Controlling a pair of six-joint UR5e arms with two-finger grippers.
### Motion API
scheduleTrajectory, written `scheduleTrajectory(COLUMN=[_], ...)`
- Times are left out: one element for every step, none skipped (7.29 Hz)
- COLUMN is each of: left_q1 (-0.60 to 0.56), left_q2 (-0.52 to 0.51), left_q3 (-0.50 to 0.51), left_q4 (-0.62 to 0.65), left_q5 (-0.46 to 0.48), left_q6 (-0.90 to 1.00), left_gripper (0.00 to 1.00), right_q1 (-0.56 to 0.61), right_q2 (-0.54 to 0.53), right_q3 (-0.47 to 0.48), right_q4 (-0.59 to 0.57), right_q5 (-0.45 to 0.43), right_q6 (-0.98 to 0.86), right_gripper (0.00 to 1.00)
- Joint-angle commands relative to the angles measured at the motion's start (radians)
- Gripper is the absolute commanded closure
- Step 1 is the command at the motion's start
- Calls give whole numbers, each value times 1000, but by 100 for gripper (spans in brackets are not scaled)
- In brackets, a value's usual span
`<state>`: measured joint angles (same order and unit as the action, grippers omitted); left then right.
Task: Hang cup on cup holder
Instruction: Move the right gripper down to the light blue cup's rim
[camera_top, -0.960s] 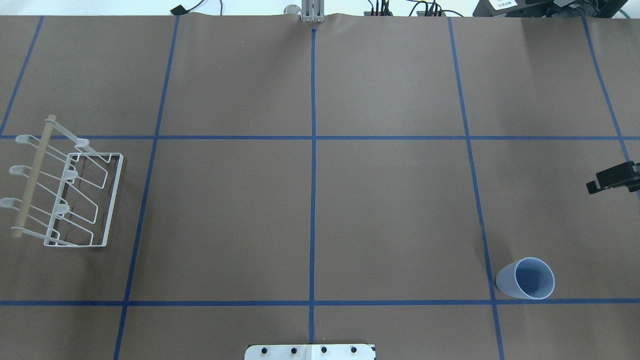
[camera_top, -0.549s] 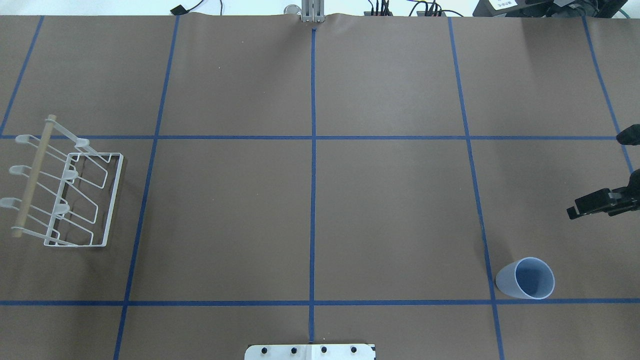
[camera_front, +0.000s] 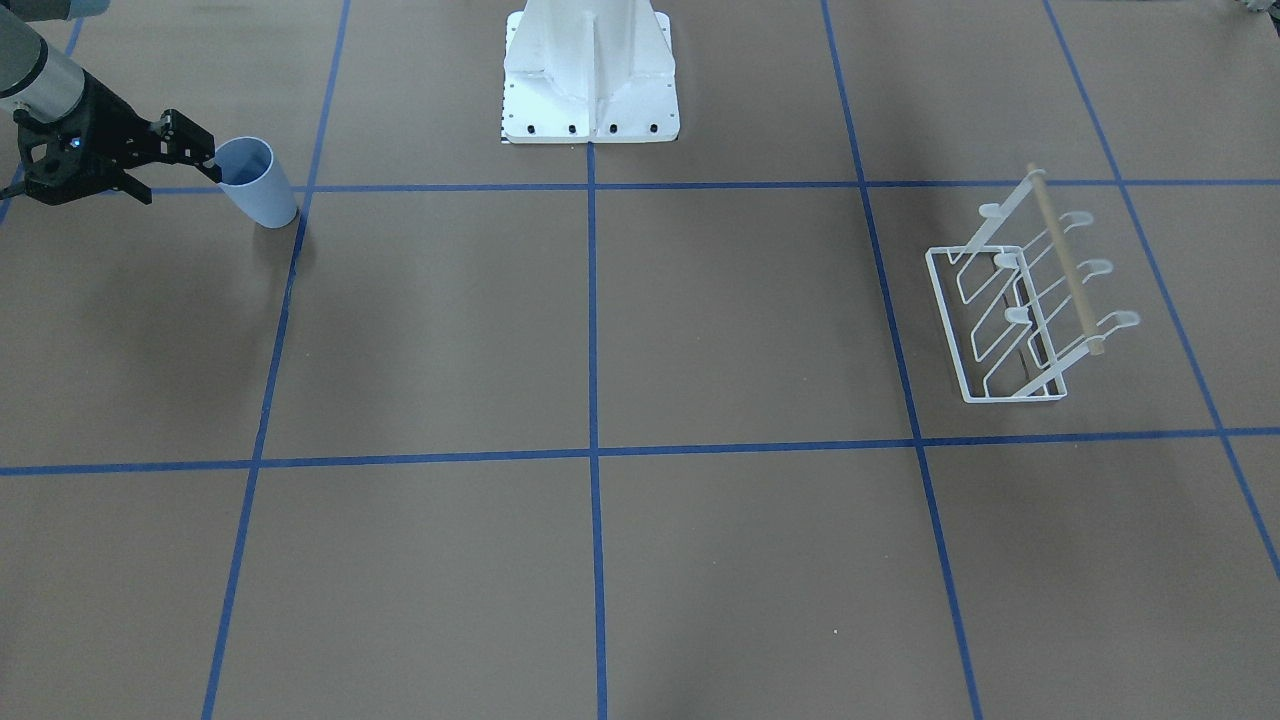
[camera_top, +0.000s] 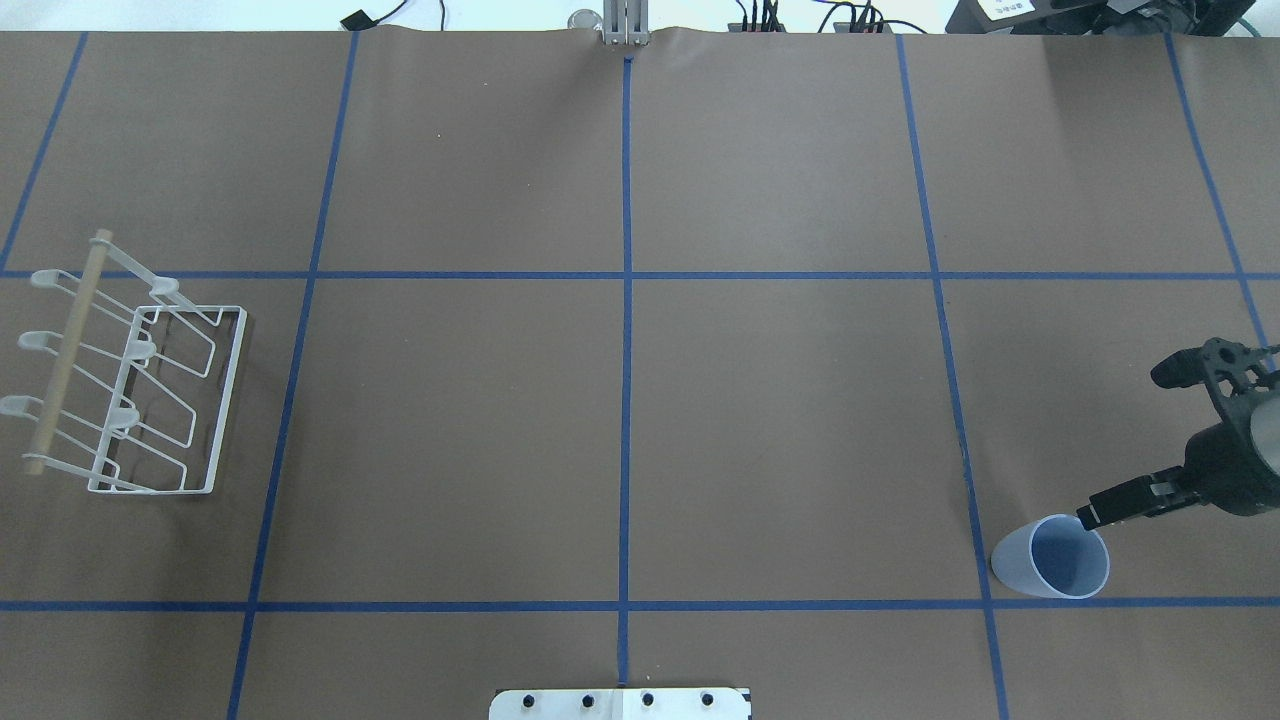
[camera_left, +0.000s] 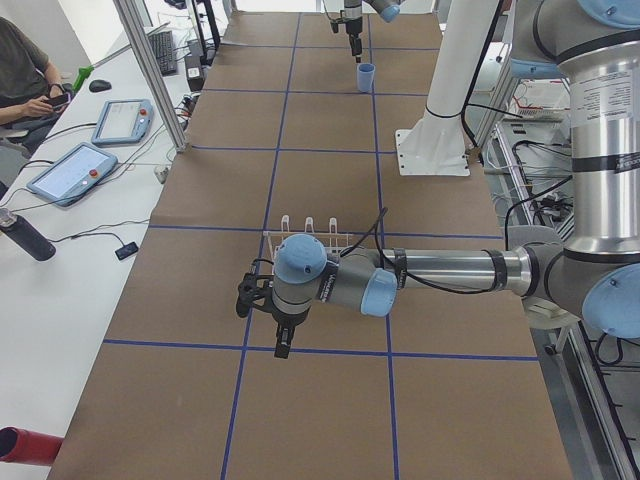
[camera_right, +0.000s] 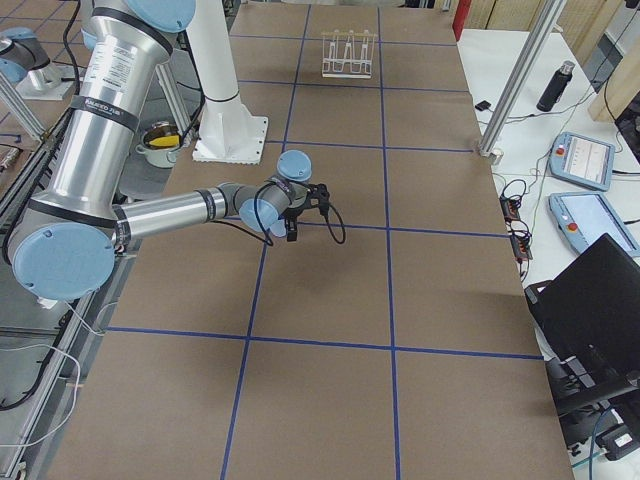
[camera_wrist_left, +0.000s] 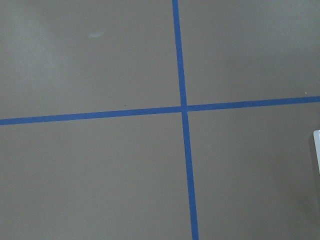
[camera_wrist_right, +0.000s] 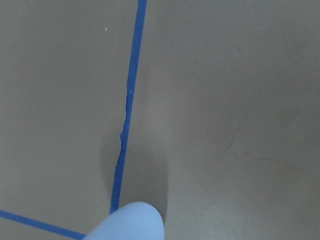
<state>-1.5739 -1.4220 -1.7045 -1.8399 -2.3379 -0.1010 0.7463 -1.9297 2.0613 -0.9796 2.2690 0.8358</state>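
Since a second ago our right gripper (camera_top: 1125, 450) has swung in from the table's right edge toward the near side and reached the cup (camera_top: 1050, 558). The cup and the cup holder (camera_top: 226, 400) have not shifted.

The cup stands upright, mouth up, just beside a crossing of blue tape lines at the right end of the table. The holder sits well apart from it at the far left end, its pegs bare.

Our right gripper's jaws are spread wide and hold nothing. One finger reaches the cup's rim, the other stays well out to the side. We cannot tell whether the finger touches the rim yet.

Our left gripper (camera_left: 262, 322) shows only from the side, near the holder, and its jaws stand wide open.

We judge this to be the approach for the first pickup. Next we need to settle one finger inside the mouth and one outside the wall, then close gently, since a light, smooth cup could tip or slide away.
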Motion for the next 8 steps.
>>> scheduleTrajectory(left_q1=[0, -2, -2, -2, -2, -2, -2, -2], left_q2=[0, 1, 2, 2, 2, 2, 2, 2], left_q3=[-1, -1, -1, -1, -1, -1, -1, -1], left_q4=[1, -1, -1, -1, 1, -1, -1, -1], left_q5=[0, 0, 0, -1, 0, 0, -1, -1], left_q6=[1, 1, 1, 1, 1, 1, 1, 1], left_gripper=[2, 2, 2, 2, 2, 2, 2, 2], right_q1=[-66, -123, -157, -148, -150, -147, -148, -148], right_q2=[-41, -45, -48, -48, -45, -45, -45, -43], right_q3=[25, 26, 23, 26, 26, 26, 25, 25], right_q4=[65, 64, 64, 64, 64, 64, 64, 64], right_q5=[-6, -69, -154, -155, -155, -155, -158, -160], right_q6=[-3, -3, -4, -6, -6, -6, -4, -4], right_gripper=[3, 4, 6, 10, 13, 25, 40, 70])
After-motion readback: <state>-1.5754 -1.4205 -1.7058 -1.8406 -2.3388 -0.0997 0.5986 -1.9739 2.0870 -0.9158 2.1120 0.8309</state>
